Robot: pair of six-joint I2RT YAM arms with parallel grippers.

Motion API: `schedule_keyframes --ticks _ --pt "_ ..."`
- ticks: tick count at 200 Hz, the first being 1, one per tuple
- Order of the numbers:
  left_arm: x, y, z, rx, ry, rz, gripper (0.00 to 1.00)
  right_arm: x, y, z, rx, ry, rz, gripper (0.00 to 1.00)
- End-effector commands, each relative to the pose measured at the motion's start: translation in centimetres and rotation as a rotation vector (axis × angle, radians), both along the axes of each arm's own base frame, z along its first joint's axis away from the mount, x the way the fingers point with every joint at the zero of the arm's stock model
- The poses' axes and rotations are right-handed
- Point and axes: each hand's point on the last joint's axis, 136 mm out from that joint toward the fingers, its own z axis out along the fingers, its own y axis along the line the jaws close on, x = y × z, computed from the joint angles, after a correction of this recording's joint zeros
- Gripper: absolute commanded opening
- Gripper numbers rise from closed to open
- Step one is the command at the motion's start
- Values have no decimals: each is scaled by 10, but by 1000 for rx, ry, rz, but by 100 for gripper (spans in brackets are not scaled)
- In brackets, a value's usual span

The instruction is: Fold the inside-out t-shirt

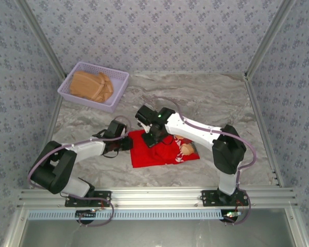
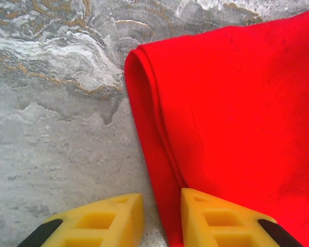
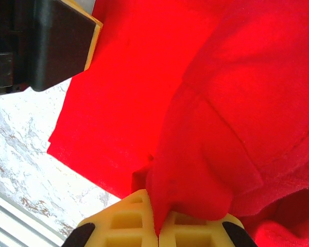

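The inside-out t-shirt (image 1: 162, 154) is lying mostly flat on the gray marble table (image 1: 221, 98), just past the near edge where the two arms are sitting. The left gripper (image 2: 162, 216) is resting low at the shirt's left side. Its yellow fingers (image 2: 108, 218) are standing a little apart, with the shirt's folded edge running between them and not being squeezed. The right gripper (image 3: 158, 221) is pressing its fingers together and pinching a fold of the red cloth. The right arm (image 1: 195, 131) is reaching across the shirt and hiding its middle from above. Some pale print is peeking out on the shirt's right side. Far back on the left, well apart from the shirt, a purple basket (image 1: 118, 77) is holding a folded tan cloth (image 1: 91, 86).
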Motion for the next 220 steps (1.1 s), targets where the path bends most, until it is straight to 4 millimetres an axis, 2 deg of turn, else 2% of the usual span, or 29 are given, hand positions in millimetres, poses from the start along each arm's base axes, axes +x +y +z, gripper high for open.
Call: schedule_keyframes --ticks 1,42,79,114,134,180,220 --pt "-12 -30 -9 -130 36 -86 27 6 12 4 91 6 -39 0" --pt "-13 -30 -10 -131 42 -83 27 11 22 -5 140 26 -54 0" --pt "-13 -29 -11 -130 41 -81 27 12 32 -3 186 36 -51 0" --pt "-14 -27 -12 -129 44 -76 27 10 33 -14 182 63 -62 1" --pt "-14 -27 -13 -129 45 -73 27 10 41 -21 216 80 -63 2" --pt "-12 -18 -10 -137 33 -24 31 6 63 -26 325 138 -64 17" --pt "-8 1 2 -130 -7 47 44 2 76 -22 404 170 -54 28"
